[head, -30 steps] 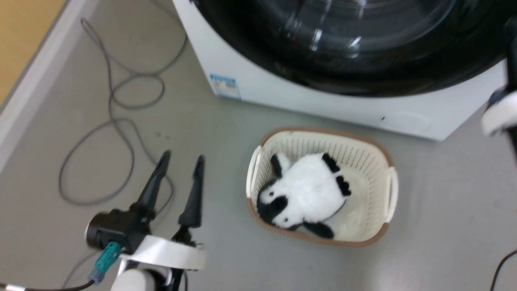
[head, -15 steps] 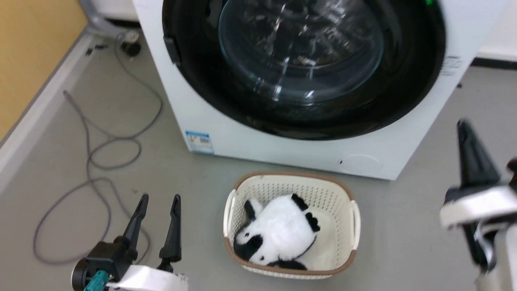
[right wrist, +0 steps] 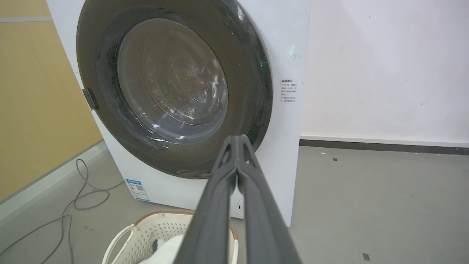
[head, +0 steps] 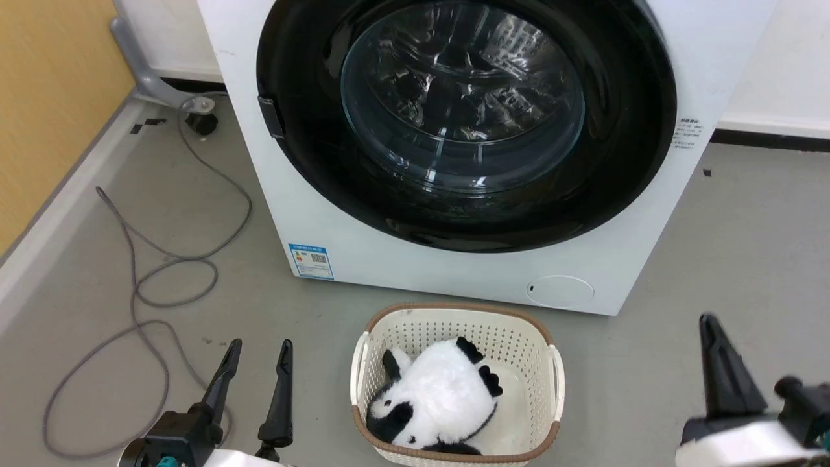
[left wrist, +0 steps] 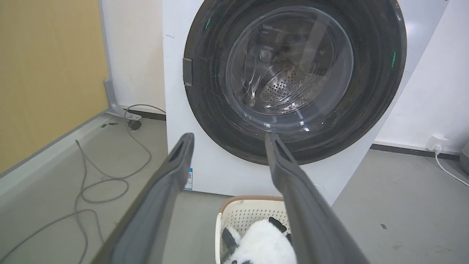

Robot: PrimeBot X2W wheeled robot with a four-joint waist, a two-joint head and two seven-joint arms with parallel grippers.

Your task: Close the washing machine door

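Right pincer (right wrist: 237, 139) drawn back, washing machine door (head: 467, 220) shut, basket (head: 454, 309) before it

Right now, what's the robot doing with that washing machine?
It isn't touching anything. The round door of the washing machine looks shut against its front. The robot's left end effector is open, its right end effector is shut, and both hang low, apart from the machine. A basket with a toy panda sits on the floor in front.

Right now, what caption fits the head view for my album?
Washing machine door looks shut, toy panda lies in its basket, left tool open, right tool shut.
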